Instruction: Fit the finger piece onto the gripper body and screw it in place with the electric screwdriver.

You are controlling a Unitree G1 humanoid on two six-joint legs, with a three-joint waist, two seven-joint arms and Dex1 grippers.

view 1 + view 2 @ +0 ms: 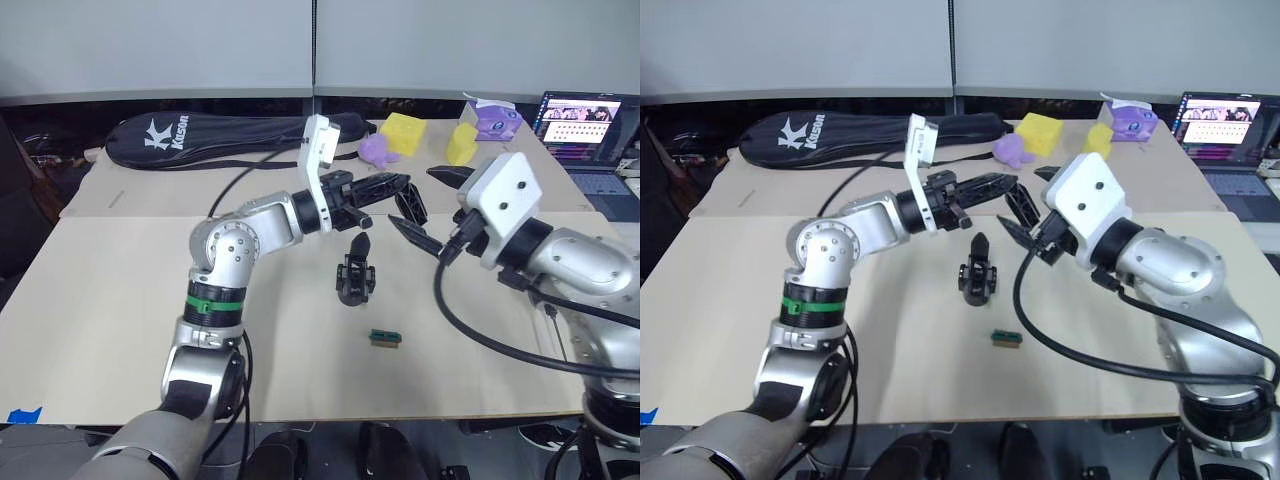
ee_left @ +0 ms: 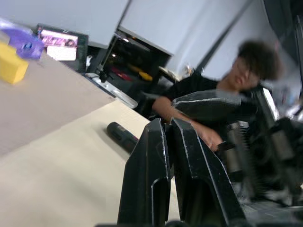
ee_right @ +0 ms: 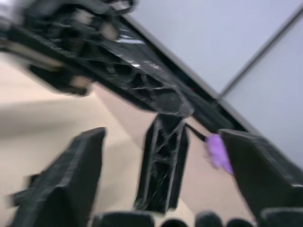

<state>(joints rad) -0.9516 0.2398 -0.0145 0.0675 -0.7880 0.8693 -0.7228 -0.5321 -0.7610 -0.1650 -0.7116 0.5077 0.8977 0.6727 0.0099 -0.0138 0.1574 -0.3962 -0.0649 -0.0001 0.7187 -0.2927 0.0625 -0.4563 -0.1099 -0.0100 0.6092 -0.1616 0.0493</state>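
Gripper body [image 1: 355, 276]: black, upright, one pointed finger up.

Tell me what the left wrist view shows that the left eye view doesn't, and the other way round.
Left wrist view: a person in a dark top and a thick black cylindrical tool lying on the table, probably the electric screwdriver.

Left eye view: the small black gripper body, a tiny green block, a long black racket bag, and the black wedge-shaped finger piece held by the left end effector.

Both: that end effector, a yellow foam block and the open laptop.
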